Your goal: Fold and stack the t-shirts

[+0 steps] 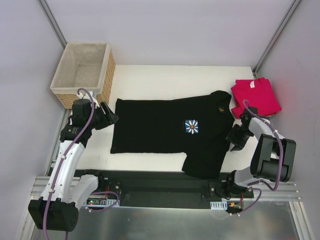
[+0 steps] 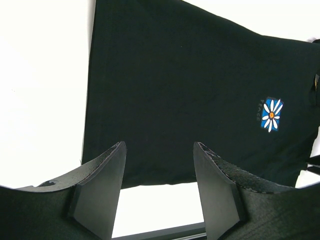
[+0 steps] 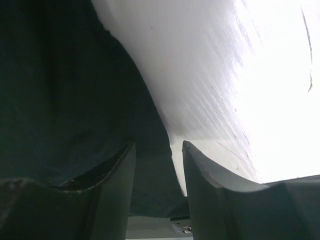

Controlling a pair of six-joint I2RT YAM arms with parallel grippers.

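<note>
**Overhead, two robot arms flank a black t-shirt lying flat on a white table**

At far left, a wicker basket [image 1: 106, 80] with a pale cloth lining sits at the back corner of the table [image 1: 175, 75].

Just in front of the basket, the left gripper [image 1: 111, 119] hovers beside the left edge of the black t-shirt [image 1: 155, 125]. This edge is the shirt's hem. In the left wrist view the left gripper [image 2: 160, 147] has its jaws well apart with nothing between them. Black cloth and a strip of bare table show through the gap.

The black t-shirt is spread out across the middle of the table, hem to the left and collar to the right. A small blue square with a white daisy print [image 1: 191, 126] sits on the chest, and it also shows in the left wrist view [image 2: 271, 114]. One sleeve [image 1: 205, 162] reaches to the near edge of the table.

To the right, the right gripper [image 1: 234, 139] is down low at the shirt's right side, close to that sleeve. In its own wrist view the right gripper [image 3: 159, 145] has its jaws parted. The dark edge of the shirt runs down into the gap, with white table on the other side, and the cloth is not pinched.

At far right, near the back, the red t-shirt [image 1: 256, 96] lies folded in a compact bundle — just beside the black shirt's collar end, and whether the two touch is unclear.
</note>
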